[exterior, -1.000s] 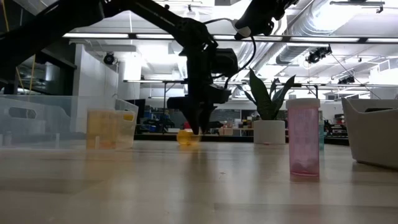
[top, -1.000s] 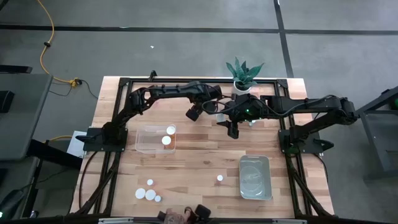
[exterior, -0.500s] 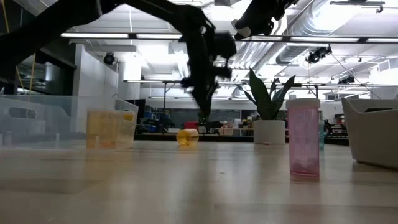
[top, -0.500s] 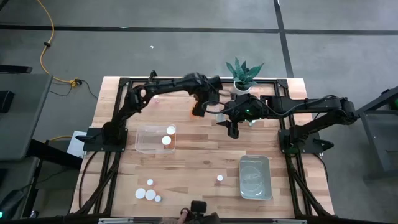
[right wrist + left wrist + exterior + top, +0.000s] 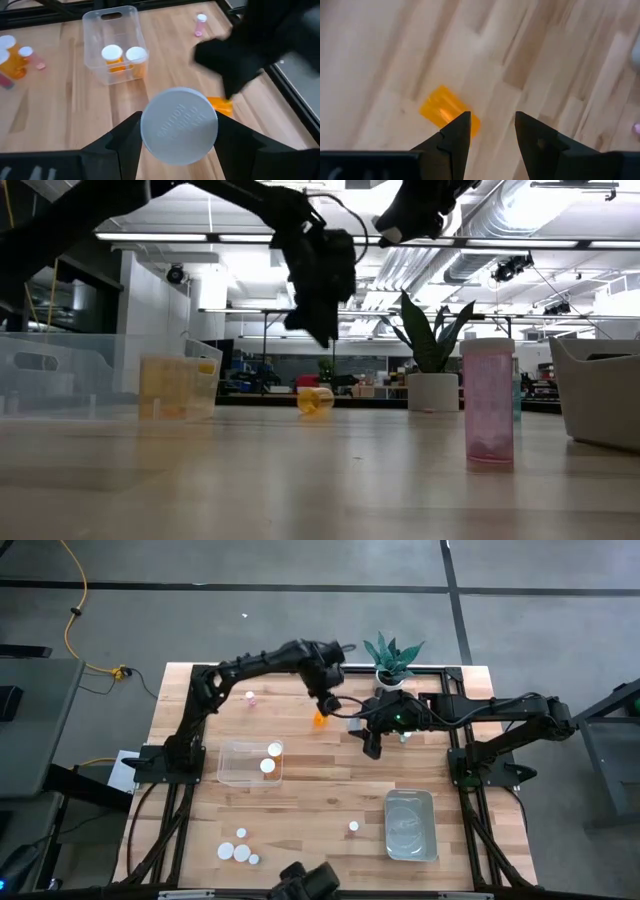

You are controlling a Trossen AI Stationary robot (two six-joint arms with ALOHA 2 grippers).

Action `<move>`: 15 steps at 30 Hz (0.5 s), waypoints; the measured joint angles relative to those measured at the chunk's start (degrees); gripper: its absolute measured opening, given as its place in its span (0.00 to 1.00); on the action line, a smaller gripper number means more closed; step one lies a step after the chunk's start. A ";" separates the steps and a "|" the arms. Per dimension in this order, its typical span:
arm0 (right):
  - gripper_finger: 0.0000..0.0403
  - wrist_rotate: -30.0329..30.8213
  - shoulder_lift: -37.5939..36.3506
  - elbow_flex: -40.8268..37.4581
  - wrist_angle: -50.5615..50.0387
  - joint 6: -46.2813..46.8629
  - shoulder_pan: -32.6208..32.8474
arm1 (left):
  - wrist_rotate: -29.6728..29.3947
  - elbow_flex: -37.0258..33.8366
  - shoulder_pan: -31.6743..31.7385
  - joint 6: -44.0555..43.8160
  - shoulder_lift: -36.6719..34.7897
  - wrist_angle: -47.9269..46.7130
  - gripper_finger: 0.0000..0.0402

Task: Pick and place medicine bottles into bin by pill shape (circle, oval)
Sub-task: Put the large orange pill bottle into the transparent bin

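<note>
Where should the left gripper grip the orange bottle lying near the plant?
The orange bottle lies on its side on the wooden table, so come straight down with the open left gripper, fingers across the middle of its round body. Its cap is not visible.

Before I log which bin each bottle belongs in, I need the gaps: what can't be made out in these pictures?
- Pill shapes: bottles too small in the high view, e.g. the cluster.
- Held bottle in right gripper: right wrist view shows only its white cap.
- Lying orange bottle: left wrist view, blurred, partly behind the left gripper, open above it.
- Grey bin contents: glare, high view.
</note>
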 joint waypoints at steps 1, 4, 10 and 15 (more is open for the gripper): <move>0.48 0.34 0.01 0.00 0.00 0.41 0.00 | -0.91 -1.50 -0.47 -0.99 -0.03 0.73 0.37; 0.48 0.92 0.00 0.00 0.00 1.16 -0.20 | -1.80 -5.87 -1.50 -4.99 -0.27 3.74 0.40; 0.48 0.98 0.01 0.00 0.02 1.31 -1.13 | -3.92 -14.15 -4.05 -8.41 -4.74 9.94 0.51; 0.48 1.00 0.02 0.00 0.04 1.23 -2.31 | -13.23 -23.93 -4.10 -15.19 -14.54 20.88 0.59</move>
